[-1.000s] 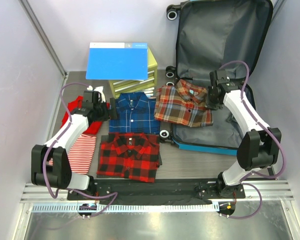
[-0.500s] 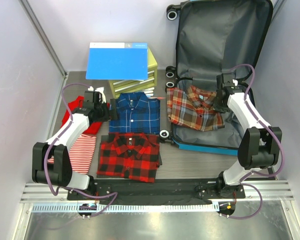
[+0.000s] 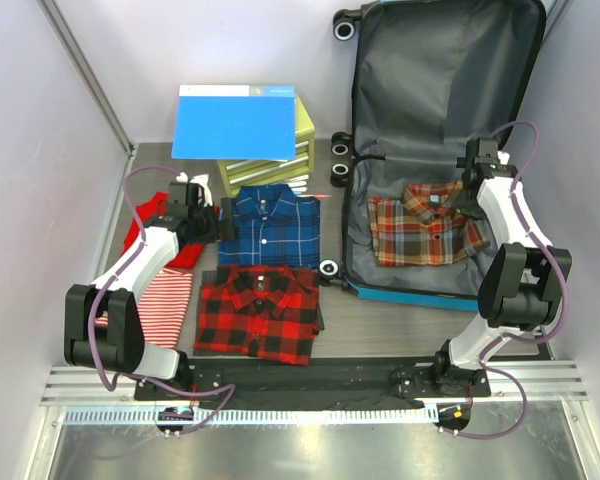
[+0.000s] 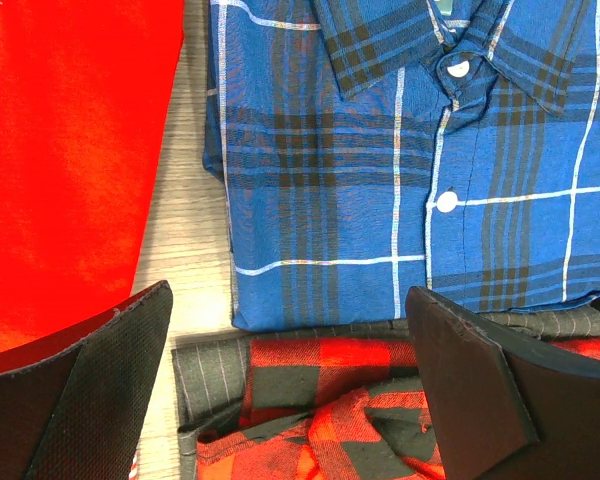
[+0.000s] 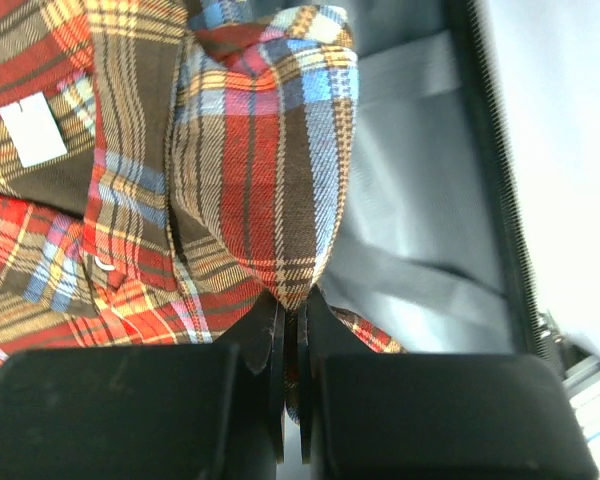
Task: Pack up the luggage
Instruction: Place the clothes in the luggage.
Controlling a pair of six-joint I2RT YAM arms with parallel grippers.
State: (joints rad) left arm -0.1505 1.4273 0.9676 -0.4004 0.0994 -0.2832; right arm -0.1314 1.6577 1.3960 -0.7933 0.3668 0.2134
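**Brown plaid shirt in the open luggage, right jaws clenched on its edge**

Finds the luggage [image 3: 440, 90] at the far right of the table [image 3: 400, 320], splayed open: lid leaning up toward the back wall, lower shell flat, right rim close against the right wall. Leaves the right arm little side room, squeezed between that rim and the wall. Shows one item inside, a folded brown plaid shirt [image 3: 425, 225] with its collar toward the lid, lying wholly within the lower shell. Keeps bare grey lining on the shirt's left and near sides. Has the right gripper [image 3: 477, 192] at the shirt's right edge, pinched tight on a raised fold of the cloth.

Outside the shell, leaves only a narrow strip of table between the left rim and a blue plaid shirt [image 3: 270, 225]. Crowds a red-black plaid shirt [image 3: 260, 310] just in front of it, edges touching. Places a red garment [image 3: 140, 235] and a red-striped one [image 3: 165, 295] along the left wall. Stacks a blue folder [image 3: 235, 122] on a yellow-green drawer box [image 3: 302, 130] behind the blue shirt. Holds the left gripper [image 3: 215, 222] spread wide and grasping nothing, over the blue shirt's near left corner, beside the sliver of bare wood next to the red garment
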